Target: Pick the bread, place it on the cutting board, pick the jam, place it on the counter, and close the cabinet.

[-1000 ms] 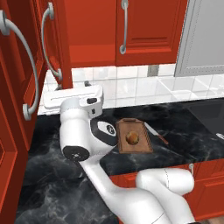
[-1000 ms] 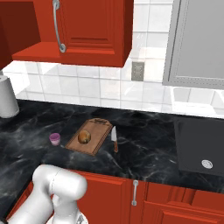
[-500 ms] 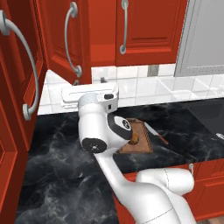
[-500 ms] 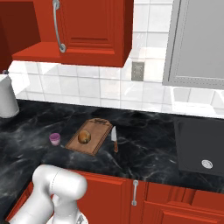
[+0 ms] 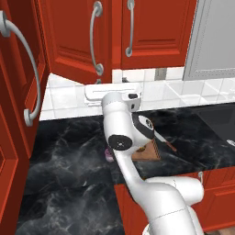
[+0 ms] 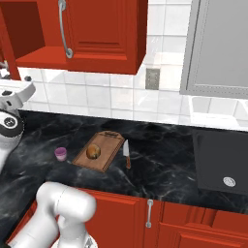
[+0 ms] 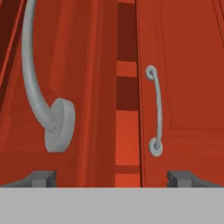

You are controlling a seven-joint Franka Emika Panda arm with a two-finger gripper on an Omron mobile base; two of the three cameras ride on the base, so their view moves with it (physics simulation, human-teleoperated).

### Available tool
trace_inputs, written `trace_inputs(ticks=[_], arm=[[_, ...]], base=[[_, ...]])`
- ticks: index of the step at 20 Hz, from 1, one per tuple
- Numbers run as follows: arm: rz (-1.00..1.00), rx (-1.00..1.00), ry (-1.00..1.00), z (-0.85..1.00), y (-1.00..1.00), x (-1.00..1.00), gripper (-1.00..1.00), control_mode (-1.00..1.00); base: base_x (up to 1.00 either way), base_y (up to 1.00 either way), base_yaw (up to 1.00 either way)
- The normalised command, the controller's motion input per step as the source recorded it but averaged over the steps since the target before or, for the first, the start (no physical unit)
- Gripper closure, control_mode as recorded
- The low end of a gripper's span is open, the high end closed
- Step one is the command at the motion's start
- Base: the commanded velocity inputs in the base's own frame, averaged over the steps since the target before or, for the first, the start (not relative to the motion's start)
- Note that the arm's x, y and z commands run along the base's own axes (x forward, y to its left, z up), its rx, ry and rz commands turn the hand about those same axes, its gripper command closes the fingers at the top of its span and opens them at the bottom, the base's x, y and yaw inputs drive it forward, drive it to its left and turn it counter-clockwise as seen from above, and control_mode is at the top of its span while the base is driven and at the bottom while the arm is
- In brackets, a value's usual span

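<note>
The bread [image 6: 93, 152] lies on the cutting board [image 6: 107, 143]. Left of the board, the jam [image 6: 60, 153] stands on the counter [image 6: 164, 160]; it peeks out beside my arm as jam [image 5: 109, 155]. The cabinet's left door [image 5: 75, 39] hangs slightly ajar, with a narrow gap to the right door [image 7: 183, 87]. My gripper [image 7: 111, 178] is open with nothing between its fingers and faces that gap close up. The left door's handle [image 7: 43, 100] looms large. My gripper [image 5: 112, 93] sits just below the door's lower edge; contact cannot be told.
A knife [image 6: 126, 154] lies right of the board. A grey-fronted unit [image 6: 218, 43] hangs at the right above a dark square inset [image 6: 220, 162] in the counter. Another red door [image 5: 16, 114] is closed at the near left. A wall socket [image 6: 152, 79] sits on the tiles.
The cabinet's left door has swung from wide open to nearly shut. My hand and arm have moved right along with it. Bread, jam and board have not moved.
</note>
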Motion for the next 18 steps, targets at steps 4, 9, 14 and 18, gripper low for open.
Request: trace_inputs(ticks=[4,9,14,18], arm=[[0.0,0.01,-0.03,0.0,-0.45,0.28,-1.0,-1.0],[0.0,0.0,-0.04,0.0,-0.37,0.31,-1.0,-1.0],[0.0,0.0,-0.04,0.0,-0.3,0.35,-1.0,-1.0],[0.0,0.0,-0.04,0.0,-0.25,0.35,-1.0,-1.0]], base=[[0.0,0.0,0.0],[0.0,0.0,0.0],[0.0,0.0,0.0],[0.0,0.0,0.0]])
